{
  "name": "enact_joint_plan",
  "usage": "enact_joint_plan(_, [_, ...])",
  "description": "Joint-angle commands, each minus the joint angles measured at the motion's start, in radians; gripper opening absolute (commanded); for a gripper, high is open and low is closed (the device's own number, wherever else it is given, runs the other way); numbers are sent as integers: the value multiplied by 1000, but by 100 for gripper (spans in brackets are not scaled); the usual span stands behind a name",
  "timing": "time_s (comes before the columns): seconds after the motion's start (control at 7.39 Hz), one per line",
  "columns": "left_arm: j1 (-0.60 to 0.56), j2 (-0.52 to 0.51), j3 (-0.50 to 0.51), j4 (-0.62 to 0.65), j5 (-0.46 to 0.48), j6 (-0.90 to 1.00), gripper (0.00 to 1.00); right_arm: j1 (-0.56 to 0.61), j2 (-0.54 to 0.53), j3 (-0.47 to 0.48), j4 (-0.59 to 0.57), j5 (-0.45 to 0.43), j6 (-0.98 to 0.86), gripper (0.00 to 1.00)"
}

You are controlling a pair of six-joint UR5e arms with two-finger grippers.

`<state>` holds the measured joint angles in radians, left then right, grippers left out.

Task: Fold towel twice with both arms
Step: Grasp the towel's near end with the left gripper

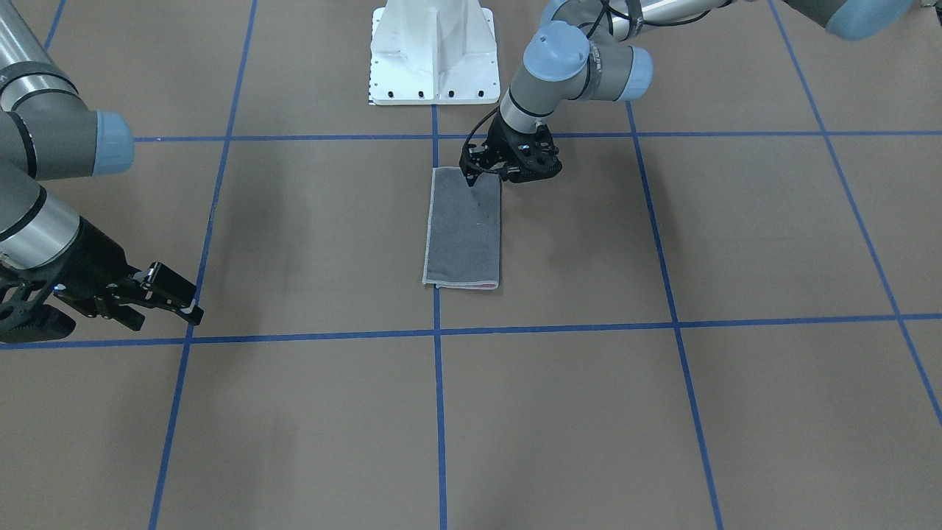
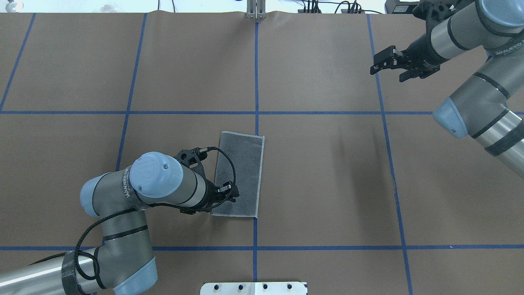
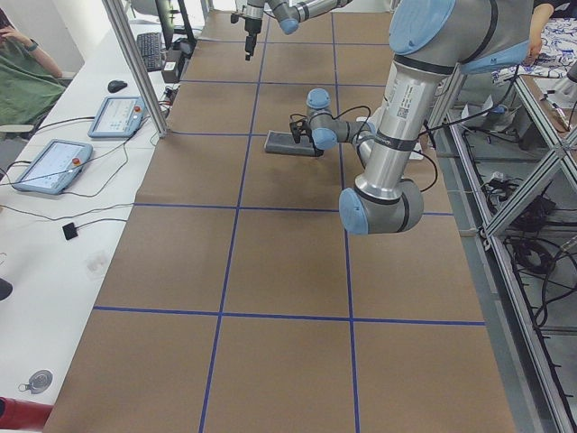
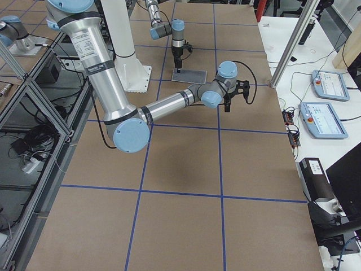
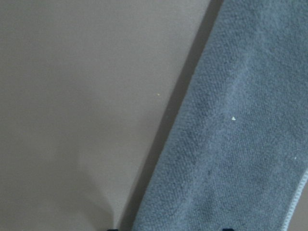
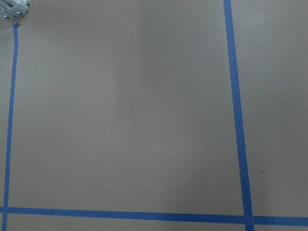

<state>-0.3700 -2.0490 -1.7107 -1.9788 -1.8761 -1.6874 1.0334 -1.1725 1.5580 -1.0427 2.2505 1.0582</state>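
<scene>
Towel (folded once, grey up) is laid before the pedestal. Left pincer, parted and empty, is set at its pedestal-side corner; right pincer likewise, well away. Second fold judged pending: corner grasp needed.

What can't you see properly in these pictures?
- Left gripper fingertips: in the overhead view the left arm covers them, and the left wrist view cuts them off at its bottom edge. So I cannot tell whether they touch the towel.
- Towel's pink face: folded underneath, only a sliver shows in the front view.
- Right gripper: too small in the left side view.
</scene>
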Motion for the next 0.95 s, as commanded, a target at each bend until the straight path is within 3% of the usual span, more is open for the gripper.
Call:
enact_joint_plan(0.0, [0,1,-1,-2,0,0,72,0,2,5,0,3,5,100])
enact_joint_plan(0.81, [5,7,-3,0,0,0,64,0,1,2,0,3,5,100])
